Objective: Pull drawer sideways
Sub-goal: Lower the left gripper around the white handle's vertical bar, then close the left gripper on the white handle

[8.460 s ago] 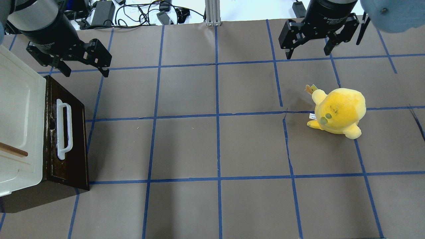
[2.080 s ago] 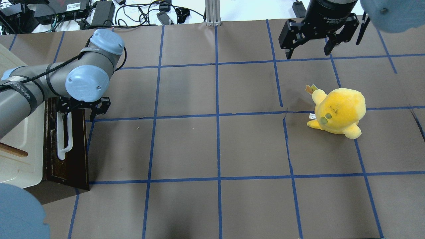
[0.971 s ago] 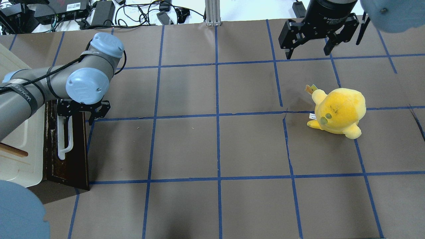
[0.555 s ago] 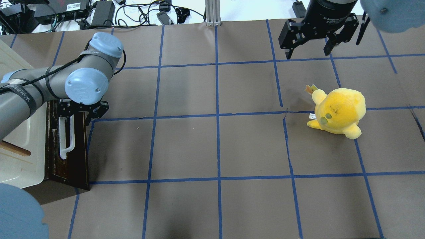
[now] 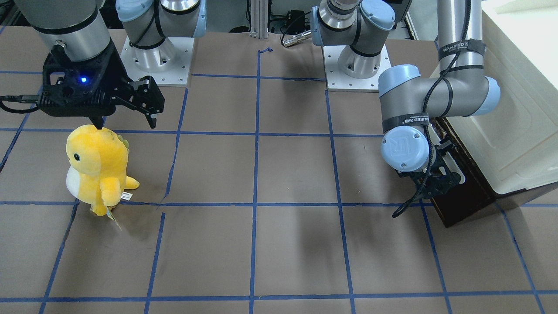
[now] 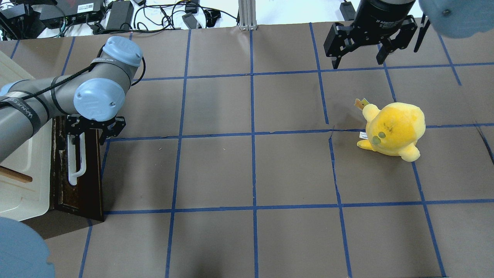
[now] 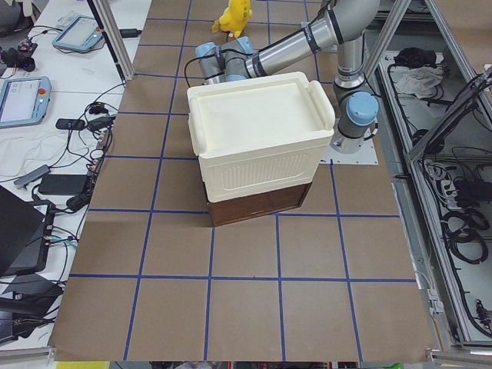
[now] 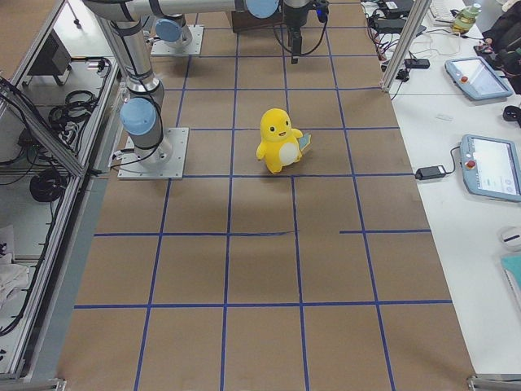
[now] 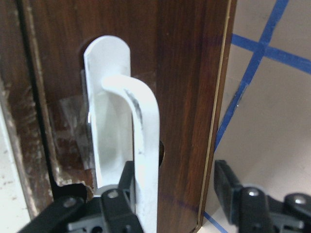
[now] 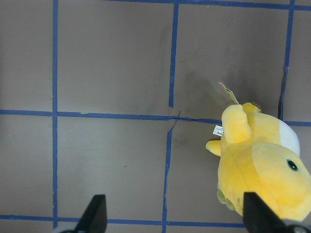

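Drawer handle (image 9: 146, 160) now sits between the spread, unclamped fingers (image 9: 227, 187) of my left gripper (image 9: 175, 182), which has just slid in around the bar's end. Drawer (image 6: 83, 189) itself has not left the cream cabinet (image 6: 23, 193), beneath which it rests; I judge clamping comes next.

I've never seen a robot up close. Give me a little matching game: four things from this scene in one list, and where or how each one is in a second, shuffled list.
Things:
1. left pincer
2. right pincer
3. yellow plush toy
4. cream-white cabinet body

States:
A. stands upright on the table
B. open, fingers either side of the white handle of the drawer
C. sits above the drawer
D. open, in the air, holding nothing

Pairs: 1-B, 2-D, 3-A, 4-C
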`<state>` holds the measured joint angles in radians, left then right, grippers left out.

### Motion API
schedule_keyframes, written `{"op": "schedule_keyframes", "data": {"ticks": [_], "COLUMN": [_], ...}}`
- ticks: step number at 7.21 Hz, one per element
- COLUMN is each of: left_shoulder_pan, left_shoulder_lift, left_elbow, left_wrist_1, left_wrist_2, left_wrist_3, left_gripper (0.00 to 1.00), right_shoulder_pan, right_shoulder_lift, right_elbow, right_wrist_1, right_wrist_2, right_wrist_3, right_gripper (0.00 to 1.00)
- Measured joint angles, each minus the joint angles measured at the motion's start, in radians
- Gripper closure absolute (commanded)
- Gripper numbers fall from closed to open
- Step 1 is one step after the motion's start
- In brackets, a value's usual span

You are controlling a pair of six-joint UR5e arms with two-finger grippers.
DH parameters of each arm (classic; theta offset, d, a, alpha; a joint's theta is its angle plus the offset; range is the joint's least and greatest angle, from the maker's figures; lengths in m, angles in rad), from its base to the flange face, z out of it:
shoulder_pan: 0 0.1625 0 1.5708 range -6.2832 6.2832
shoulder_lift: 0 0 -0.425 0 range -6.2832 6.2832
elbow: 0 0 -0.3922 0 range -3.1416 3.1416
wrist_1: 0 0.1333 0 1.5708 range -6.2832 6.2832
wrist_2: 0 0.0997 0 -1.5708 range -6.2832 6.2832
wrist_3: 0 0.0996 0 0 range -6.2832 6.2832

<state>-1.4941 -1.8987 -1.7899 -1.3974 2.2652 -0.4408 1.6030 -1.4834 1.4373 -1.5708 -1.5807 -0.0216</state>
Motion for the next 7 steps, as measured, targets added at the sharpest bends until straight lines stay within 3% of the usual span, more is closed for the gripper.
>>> {"op": "schedule_keyframes", "data": {"ticks": [1, 2, 7], "left_shoulder_pan": [0.001, 0.002, 0.003], "left_shoulder_lift": [0.002, 0.004, 0.009], "left_elbow": [0.000, 0.002, 0.008], "left_wrist_1": [-0.001, -0.002, -0.021], "left_wrist_2": [0.001, 0.002, 0.002], "left_wrist_3": [0.000, 0.001, 0.002], "left_gripper": [0.40, 0.58, 0.65], "right_shoulder_pan": [0.000, 0.000, 0.000], "right_shoulder_lift": [0.000, 0.000, 0.000], "right_elbow": [0.000, 0.000, 0.000], "right_wrist_1": [0.000, 0.000, 0.000], "right_wrist_2": [0.000, 0.000, 0.000], "right_wrist_3": [0.000, -0.001, 0.000], "right_gripper": [0.00, 0.00, 0.00]}}
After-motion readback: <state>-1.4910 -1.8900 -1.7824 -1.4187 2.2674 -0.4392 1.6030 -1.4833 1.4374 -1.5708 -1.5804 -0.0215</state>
